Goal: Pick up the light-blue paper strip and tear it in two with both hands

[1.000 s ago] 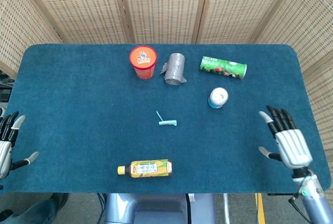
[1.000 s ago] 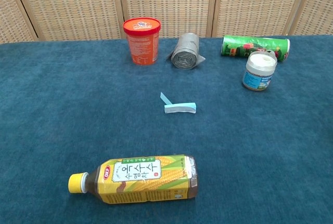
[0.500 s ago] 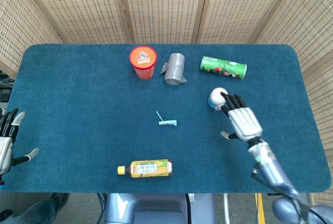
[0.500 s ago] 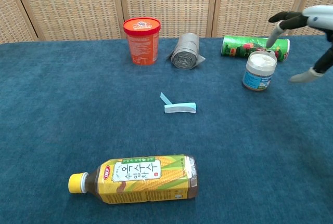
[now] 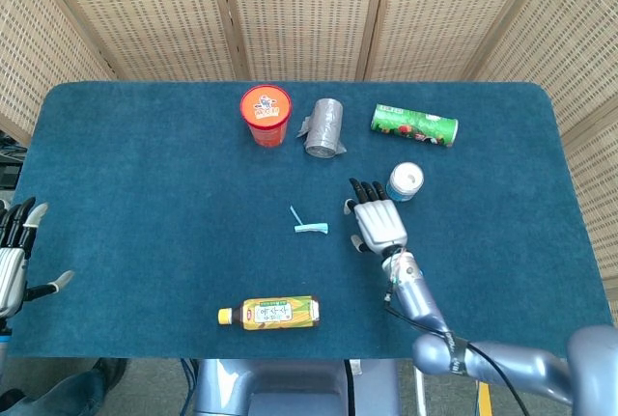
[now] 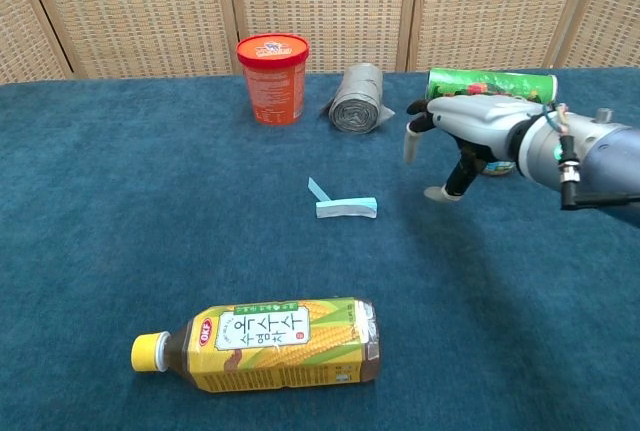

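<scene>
The right hand (image 5: 379, 222) is hovering flat with fingers spread and holding nothing, above the blue cloth-covered table (image 5: 145, 204). The small light-blue folded paper strip (image 5: 310, 227) is lying just to its left, apart from it. To pick it up well, the fingertips should be lowering over the strip's near end and pinching lightly. The left hand (image 5: 12, 260) is waiting open far to the left, needing to approach.

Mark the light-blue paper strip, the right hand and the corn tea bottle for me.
light-blue paper strip (image 6: 346, 208): chest view, on its folded body.
right hand (image 5: 379, 224): head view, back of the hand.
corn tea bottle (image 6: 270, 343): chest view, on the label.
</scene>
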You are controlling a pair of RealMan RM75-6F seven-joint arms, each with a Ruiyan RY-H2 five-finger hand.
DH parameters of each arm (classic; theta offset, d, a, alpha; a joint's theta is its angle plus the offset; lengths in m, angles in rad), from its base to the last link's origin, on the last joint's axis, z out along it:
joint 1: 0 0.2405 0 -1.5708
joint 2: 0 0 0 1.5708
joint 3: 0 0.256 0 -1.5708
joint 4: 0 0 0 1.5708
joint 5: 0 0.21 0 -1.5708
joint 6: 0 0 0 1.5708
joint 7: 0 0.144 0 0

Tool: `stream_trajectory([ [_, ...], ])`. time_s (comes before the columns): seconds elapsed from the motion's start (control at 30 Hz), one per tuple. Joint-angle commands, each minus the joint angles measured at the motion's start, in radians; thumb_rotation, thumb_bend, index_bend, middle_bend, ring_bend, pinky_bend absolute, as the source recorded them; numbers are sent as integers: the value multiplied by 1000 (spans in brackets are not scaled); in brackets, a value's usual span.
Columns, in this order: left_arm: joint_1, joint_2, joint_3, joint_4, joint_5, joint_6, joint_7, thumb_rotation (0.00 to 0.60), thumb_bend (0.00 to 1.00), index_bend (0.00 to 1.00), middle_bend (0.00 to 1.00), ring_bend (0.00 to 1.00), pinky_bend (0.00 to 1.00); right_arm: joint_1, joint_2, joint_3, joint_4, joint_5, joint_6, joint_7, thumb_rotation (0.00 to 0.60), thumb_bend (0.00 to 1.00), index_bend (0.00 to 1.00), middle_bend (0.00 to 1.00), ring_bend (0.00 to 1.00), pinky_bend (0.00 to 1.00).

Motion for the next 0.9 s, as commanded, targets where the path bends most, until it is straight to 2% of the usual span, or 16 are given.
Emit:
stream_trajectory([
  [0.03, -5, -4, -3, 4, -11, -13, 5, 600, 0, 0, 0, 0, 0, 61, -78, 23, 80, 69, -7, -45, 600, 363, 342, 0, 0, 0],
  [0.33, -13, -8, -13, 10, -44, -34, 10, 600, 0, 0, 0, 0, 0, 127, -174, 32, 181, 125, -15, -79, 600, 363, 347, 0, 0, 0],
  [0.57, -15, -10, -15, 11, -58, -42, 7, 600, 0, 0, 0, 0, 0, 150, -237, 31, 258, 120, -27, -56, 600, 363, 382, 0, 0, 0],
  [0.9, -17, -9, -14, 15, -57, -45, -3, 600, 0, 0, 0, 0, 0, 157, -273, 18, 325, 74, -40, -23, 600, 363, 427, 0, 0, 0],
])
